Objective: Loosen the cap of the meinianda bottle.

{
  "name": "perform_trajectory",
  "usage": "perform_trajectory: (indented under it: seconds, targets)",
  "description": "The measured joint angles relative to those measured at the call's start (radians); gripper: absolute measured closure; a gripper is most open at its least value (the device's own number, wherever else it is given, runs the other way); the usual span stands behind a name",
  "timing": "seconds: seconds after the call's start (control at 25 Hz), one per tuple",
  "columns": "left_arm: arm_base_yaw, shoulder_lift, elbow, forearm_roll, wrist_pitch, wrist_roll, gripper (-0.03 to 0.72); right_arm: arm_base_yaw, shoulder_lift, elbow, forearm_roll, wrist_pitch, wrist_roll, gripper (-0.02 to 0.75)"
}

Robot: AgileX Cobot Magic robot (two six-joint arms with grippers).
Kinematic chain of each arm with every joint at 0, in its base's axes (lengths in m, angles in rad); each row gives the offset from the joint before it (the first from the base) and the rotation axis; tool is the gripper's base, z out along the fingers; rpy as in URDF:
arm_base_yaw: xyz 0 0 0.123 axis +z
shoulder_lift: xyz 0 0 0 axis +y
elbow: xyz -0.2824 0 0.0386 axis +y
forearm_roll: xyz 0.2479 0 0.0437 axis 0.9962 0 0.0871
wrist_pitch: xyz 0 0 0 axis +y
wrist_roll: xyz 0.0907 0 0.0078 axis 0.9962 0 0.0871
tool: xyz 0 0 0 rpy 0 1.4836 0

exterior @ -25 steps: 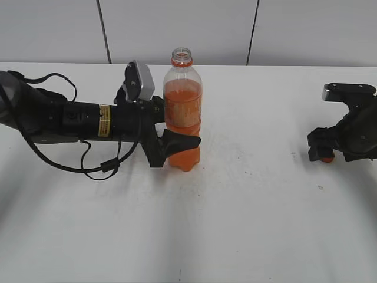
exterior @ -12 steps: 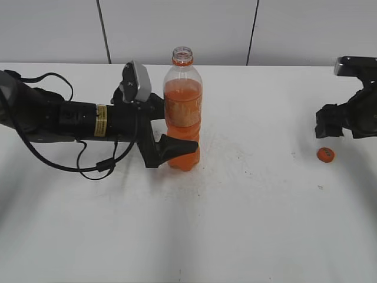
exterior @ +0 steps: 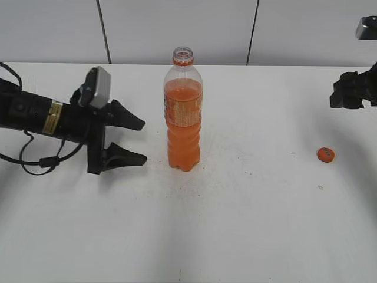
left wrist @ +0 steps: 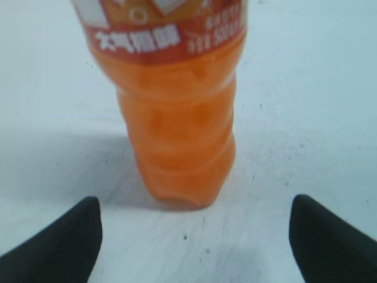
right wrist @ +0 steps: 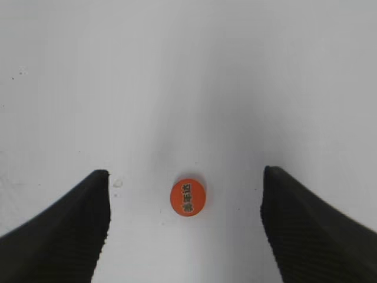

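Note:
The meinianda bottle stands upright at the table's middle, with orange liquid, an orange neck ring and an uncapped mouth. Its ribbed lower body fills the left wrist view. The orange cap lies flat on the table at the right, and shows in the right wrist view between the fingers. My left gripper is open and empty, a short way left of the bottle. My right gripper is open and empty, raised above and behind the cap.
The white table runs to a pale panelled wall at the back. The left arm's black cable hangs in loops above the table at far left.
My left gripper has opened, let go of the bottle and drawn back to the left. My right gripper has released the cap onto the table and risen up and back to the right.

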Motion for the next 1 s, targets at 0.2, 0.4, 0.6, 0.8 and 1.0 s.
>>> perform_trajectory:
  seconds: [0.2,0.4,0.6,0.8,1.0]
  targets:
    - [0.069,-0.072,0.0,0.029,0.023,-0.074,0.108,0.0,-0.063,0.0,-0.102,0.001,0.0,0.141]
    - [0.074,-0.192,0.0,0.024,0.262,-0.189,0.12,0.0,-0.121,0.0,-0.143,-0.014,0.0,0.142]
    - [0.074,-0.28,0.0,-0.125,0.675,-0.404,0.121,0.0,-0.163,-0.008,-0.148,-0.029,0.0,0.142]
    - [0.074,-0.33,0.0,-0.249,0.975,-0.429,0.123,0.0,-0.199,-0.017,-0.148,-0.022,0.0,0.142]
    - [0.075,-0.368,0.0,-0.547,1.249,-0.173,0.124,0.0,-0.227,-0.023,-0.148,0.009,0.0,0.142]
